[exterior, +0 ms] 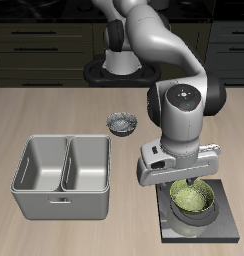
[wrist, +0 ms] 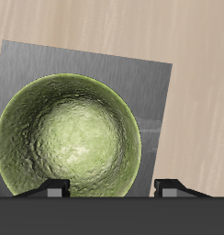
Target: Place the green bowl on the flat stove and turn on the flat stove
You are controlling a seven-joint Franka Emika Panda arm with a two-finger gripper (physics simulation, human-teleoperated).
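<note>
The green bowl (exterior: 194, 199) sits upright on the flat stove (exterior: 225, 213), near the table's front edge. In the wrist view the bowl (wrist: 68, 138) fills much of the frame, with the stove's plate (wrist: 152, 92) showing around it. My gripper (exterior: 195, 184) hangs just above the bowl. In the wrist view the gripper (wrist: 114, 189) is open, with its dark fingers (wrist: 55, 190) spread wide: one is over the bowl's inside, the other is outside its rim. The stove's knob is not clearly visible.
A grey metal double-basin tray (exterior: 62, 175) stands beside the stove, across a strip of bare table. A grey-white patterned bowl (exterior: 122, 123) sits farther back, near the middle. My arm's base is at the table's back edge.
</note>
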